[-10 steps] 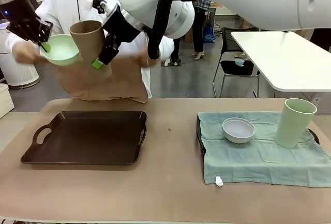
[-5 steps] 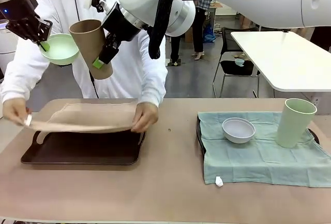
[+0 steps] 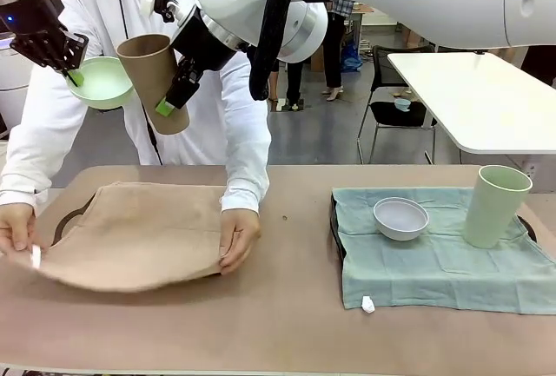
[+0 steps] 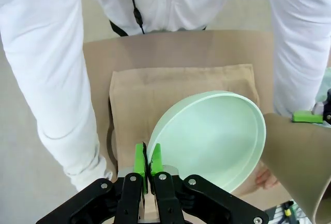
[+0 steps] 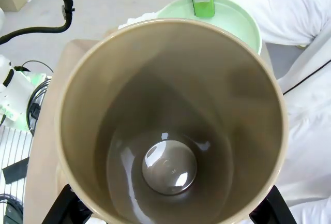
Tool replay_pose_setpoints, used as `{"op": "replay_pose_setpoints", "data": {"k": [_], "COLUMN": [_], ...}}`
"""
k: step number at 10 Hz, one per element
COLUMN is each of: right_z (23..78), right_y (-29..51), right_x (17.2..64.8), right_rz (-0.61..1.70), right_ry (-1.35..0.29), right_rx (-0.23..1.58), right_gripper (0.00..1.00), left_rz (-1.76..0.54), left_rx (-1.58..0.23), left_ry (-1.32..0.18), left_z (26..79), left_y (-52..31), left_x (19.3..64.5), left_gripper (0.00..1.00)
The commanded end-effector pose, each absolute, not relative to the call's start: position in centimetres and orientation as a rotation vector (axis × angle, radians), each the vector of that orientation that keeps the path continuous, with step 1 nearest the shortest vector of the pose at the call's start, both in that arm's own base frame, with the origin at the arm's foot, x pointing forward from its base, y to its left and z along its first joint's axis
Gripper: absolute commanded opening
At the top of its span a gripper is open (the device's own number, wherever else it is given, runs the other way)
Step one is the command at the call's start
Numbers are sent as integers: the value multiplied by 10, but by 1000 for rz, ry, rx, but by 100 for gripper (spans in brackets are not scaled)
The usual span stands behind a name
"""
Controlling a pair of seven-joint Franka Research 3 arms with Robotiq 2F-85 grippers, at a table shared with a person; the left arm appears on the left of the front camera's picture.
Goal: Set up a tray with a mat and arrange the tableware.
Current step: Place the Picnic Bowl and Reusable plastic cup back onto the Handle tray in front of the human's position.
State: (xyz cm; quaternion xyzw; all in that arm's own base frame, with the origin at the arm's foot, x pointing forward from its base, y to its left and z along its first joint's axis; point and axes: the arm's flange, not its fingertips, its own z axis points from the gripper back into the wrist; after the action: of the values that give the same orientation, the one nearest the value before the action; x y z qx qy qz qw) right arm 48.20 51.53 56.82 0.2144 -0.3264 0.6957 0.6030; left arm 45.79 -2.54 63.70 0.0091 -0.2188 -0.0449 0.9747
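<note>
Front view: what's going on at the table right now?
Both arms hang raised above the table's left end. The left gripper is shut on the rim of the mint green bowl, and the right gripper holds the tan-brown cup. Below them, the person's hands spread a tan mat over the dark tray. On the right, the whitish grey bowl and pale green cup stand on a green cloth.

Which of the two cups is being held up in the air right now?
The tan-brown cup, gripped by the right gripper above the table. The pale green cup stands on the green cloth.
</note>
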Motion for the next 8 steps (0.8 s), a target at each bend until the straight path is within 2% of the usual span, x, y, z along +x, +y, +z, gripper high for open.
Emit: {"op": "replay_pose_setpoints", "data": {"k": [1, 8], "right_z": [571, 571], "right_y": [515, 515], "right_x": [483, 483], "right_rz": [1617, 1617], "right_ry": [-774, -774], "right_rx": [505, 505], "right_gripper": [18, 18], "left_rz": [-94, -94], "left_rx": [13, 13], "left_ry": [-450, -450], "left_z": [638, 638], "left_y": [-25, -25], "left_x": [457, 457], "left_gripper": [0, 0]}}
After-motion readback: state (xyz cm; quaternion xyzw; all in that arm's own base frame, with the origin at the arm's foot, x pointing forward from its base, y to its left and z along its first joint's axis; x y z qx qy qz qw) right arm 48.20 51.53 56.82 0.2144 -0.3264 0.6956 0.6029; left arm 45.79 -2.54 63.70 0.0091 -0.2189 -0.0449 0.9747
